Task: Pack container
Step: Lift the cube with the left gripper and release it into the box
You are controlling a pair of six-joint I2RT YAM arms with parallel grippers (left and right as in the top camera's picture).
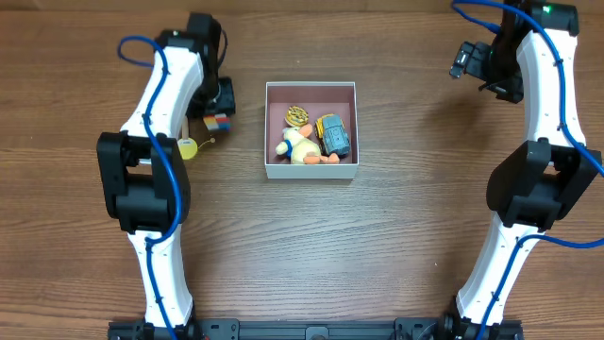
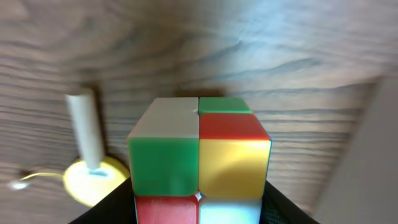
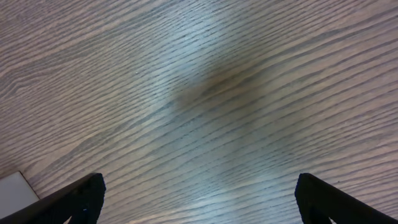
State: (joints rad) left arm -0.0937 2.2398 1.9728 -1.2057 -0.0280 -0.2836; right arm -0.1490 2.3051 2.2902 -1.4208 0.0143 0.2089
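The container (image 1: 310, 171), a white-walled square box with a mauve floor, sits at the table's middle. It holds a yellow duck toy (image 1: 298, 146), a round yellow toy (image 1: 297, 115) and a dark toy car (image 1: 332, 136). My left gripper (image 1: 220, 111) is left of the box, shut on a multicoloured puzzle cube (image 1: 218, 121). The cube fills the left wrist view (image 2: 199, 162), sharp between the black fingers while the table behind is blurred. My right gripper (image 3: 196, 202) is open and empty over bare wood at the far right (image 1: 483, 66).
A small yellow disc toy with a white stick (image 1: 188, 146) lies left of the cube and shows in the left wrist view (image 2: 93, 177). A pale blurred surface (image 2: 373, 162) fills that view's right edge. A white corner (image 3: 15, 193) shows in the right wrist view.
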